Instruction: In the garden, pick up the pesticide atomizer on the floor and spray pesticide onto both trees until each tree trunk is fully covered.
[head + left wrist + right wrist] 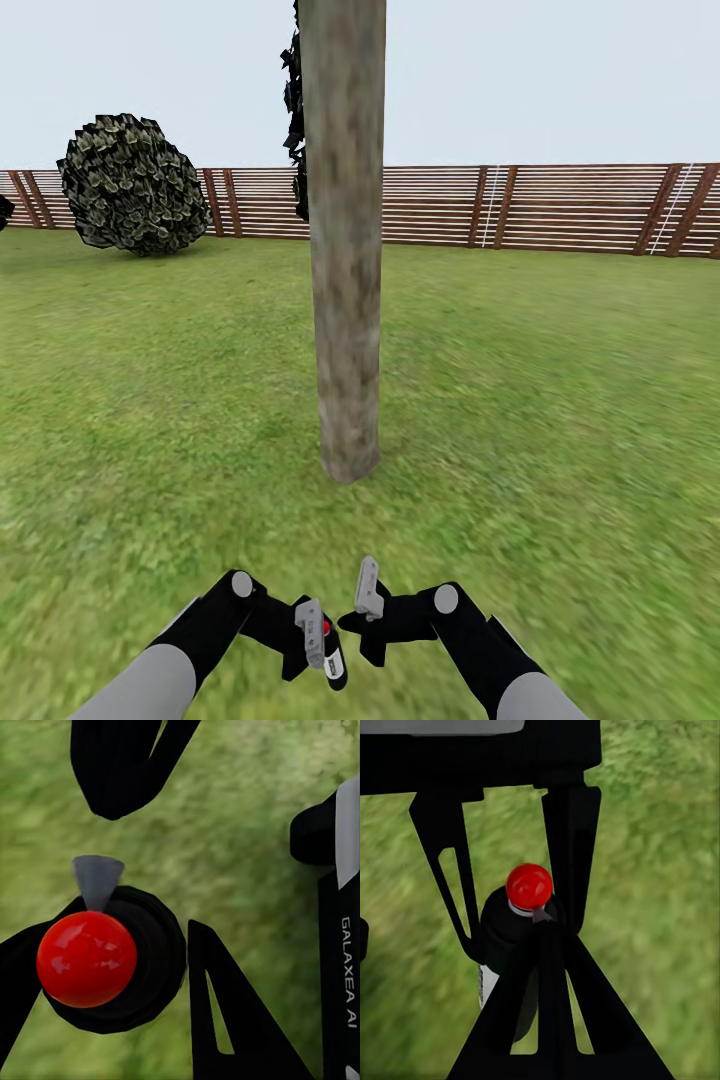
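Observation:
A thick pale mottled tree trunk [346, 300] rises from the lawn straight ahead, its crown above the picture. My left gripper [320, 648] is low in front of me, shut on the pesticide atomizer [334, 662], a small dark bottle with a red top [86, 958] and a grey nozzle [97, 879]. In the left wrist view the left gripper [112, 971] clamps the bottle's body between its black fingers [221, 1020]. My right gripper [349, 621] sits just beside it, fingers together, with the right gripper's tips [547, 936] close under the atomizer's red cap [529, 885]; I cannot tell whether they touch.
Green lawn [560, 420] spreads all around the trunk. A round dark bush [130, 185] stands at the far left before the brown slat fence [560, 205]. Dark jagged foliage [294, 110] shows behind the trunk's left side.

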You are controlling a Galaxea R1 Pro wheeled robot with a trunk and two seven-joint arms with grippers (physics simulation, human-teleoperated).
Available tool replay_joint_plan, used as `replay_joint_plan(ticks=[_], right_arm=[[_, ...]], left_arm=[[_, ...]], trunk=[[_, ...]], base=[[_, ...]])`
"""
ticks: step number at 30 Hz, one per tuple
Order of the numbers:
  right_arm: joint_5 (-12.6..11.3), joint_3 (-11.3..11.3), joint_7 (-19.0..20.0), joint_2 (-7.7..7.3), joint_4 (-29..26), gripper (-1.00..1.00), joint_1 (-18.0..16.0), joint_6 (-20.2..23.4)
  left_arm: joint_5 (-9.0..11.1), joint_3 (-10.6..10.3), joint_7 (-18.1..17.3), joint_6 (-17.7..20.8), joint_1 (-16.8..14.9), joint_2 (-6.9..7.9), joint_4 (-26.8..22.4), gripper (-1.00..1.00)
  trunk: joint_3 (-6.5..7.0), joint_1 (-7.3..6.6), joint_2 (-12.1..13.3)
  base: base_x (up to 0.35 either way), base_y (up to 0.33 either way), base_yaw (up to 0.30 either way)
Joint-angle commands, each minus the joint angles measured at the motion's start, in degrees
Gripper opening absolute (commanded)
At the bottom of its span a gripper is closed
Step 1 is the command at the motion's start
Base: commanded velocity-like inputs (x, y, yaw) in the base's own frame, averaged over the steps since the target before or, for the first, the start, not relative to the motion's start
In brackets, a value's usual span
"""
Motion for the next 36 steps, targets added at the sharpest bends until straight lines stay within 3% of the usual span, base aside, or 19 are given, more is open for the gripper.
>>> replay_joint_plan(ticks=[1, 11, 18, 36], right_arm=[[0.6, -0.1, 0.0, 0.02, -0.1, -1.0, 0.0, -0.4], [0.6, -0.1, 0.0, 0.02, -0.1, -1.0, 0.0, -0.4], [0.6, -0.1, 0.0, 0.02, -0.1, -1.0, 0.0, -0.4], [0.6, -0.1, 0.0, 0.02, -0.1, -1.0, 0.0, -0.4]], left_arm=[[-0.4, 0.1, -0.1, -0.6, 0.0, -0.02, -0.1, -1.0], [-0.3, 0.1, -0.1, -0.6, -0.1, -0.18, -0.1, -1.0], [1.3, 0.1, -0.1, -0.6, -0.1, -0.19, -0.1, -1.0], [1.6, 0.2, -0.1, -0.6, 0.0, -0.19, 0.0, -1.0]], trunk=[[-0.05, -0.01, 0.0], [-0.05, -0.01, 0.0], [-0.05, -0.01, 0.0], [-0.05, -0.01, 0.0]], base=[[0.0, 0.0, 0.0], [0.0, 0.0, 0.0], [0.0, 0.0, 0.0], [0.0, 0.0, 0.0]])
